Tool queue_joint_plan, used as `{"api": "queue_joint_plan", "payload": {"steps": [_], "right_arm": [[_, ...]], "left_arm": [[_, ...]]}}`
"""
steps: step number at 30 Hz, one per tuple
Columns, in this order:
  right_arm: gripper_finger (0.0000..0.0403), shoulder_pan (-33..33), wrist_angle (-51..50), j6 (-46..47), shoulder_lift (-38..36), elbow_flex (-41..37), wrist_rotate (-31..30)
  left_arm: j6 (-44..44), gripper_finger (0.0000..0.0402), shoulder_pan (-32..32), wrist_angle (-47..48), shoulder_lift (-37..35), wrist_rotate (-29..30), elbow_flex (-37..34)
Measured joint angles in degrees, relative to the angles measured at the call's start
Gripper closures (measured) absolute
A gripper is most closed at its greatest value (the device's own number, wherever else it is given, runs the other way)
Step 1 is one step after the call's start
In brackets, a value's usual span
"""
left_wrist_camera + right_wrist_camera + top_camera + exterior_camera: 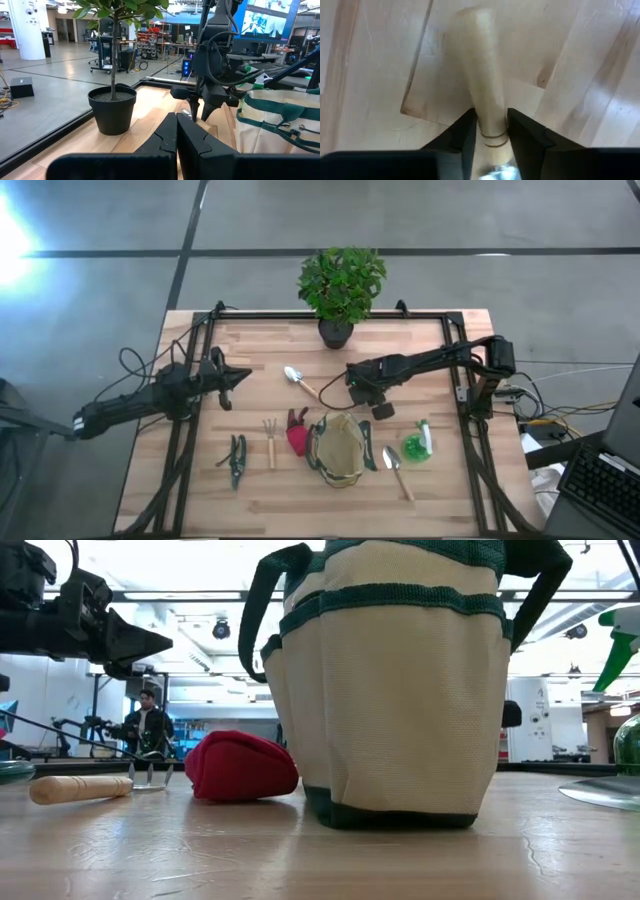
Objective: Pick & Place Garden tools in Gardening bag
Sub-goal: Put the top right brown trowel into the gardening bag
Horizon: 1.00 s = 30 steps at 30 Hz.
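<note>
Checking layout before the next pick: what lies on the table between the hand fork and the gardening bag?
The red glove lies between the hand fork and the gardening bag, close against the bag; the high view shows it, and the low view agrees.

- A large open robotics lab or workshop hall.
- Polished concrete floor (420,220) around a wooden worktop (260,490).
- Ceiling strip lights, wall screens (267,20), equipment racks, a person (147,720) far behind.

Surface: light wooden table (200,500), black frame (300,315) along its edges.
Back edge: potted plant (340,285).
Middle: trowel (298,381).
Front row: pruners (237,460), fork (270,440), red glove (297,432), gardening bag (340,450), second trowel (397,469), probably resting flat, green spray bottle (418,442).
</note>
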<state>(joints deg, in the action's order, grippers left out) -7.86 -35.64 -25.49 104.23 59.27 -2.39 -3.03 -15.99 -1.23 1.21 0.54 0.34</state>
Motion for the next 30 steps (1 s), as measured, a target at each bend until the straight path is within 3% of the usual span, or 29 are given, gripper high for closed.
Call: {"api": "queue_joint_plan", "payload": {"steps": [3, 13, 20, 24, 27, 30], "right_arm": [[0.0350, -0.01, -0.14, 0.43, -0.77, -0.03, -0.08], [0.0350, -0.48, -2.02, 6.05, -8.82, -0.38, -0.77], [0.0350, -0.36, -2.16, 9.13, -19.48, 0.46, -4.11], [0.0350, 0.16, 3.99, 13.04, -26.11, 1.59, -3.82], [0.0350, 1.43, 11.16, 17.14, -29.98, 1.35, 0.69], [0.0350, 3.78, 21.73, 21.55, -32.78, -0.14, 9.68]], "left_arm": [[0.00, 0.0399, 0.00, -0.02, 0.00, 0.00, 0.00], [0.00, 0.0399, 0.00, -0.06, 0.02, -0.01, 0.00], [0.00, 0.0399, 0.00, -0.07, 0.02, -0.02, 0.00], [0.00, 0.0399, 0.00, -0.07, 0.02, -0.02, 0.00], [0.00, 0.0399, 0.00, -0.08, 0.02, -0.02, 0.00], [0.00, 0.0399, 0.00, -0.07, 0.02, -0.02, 0.00]]}}
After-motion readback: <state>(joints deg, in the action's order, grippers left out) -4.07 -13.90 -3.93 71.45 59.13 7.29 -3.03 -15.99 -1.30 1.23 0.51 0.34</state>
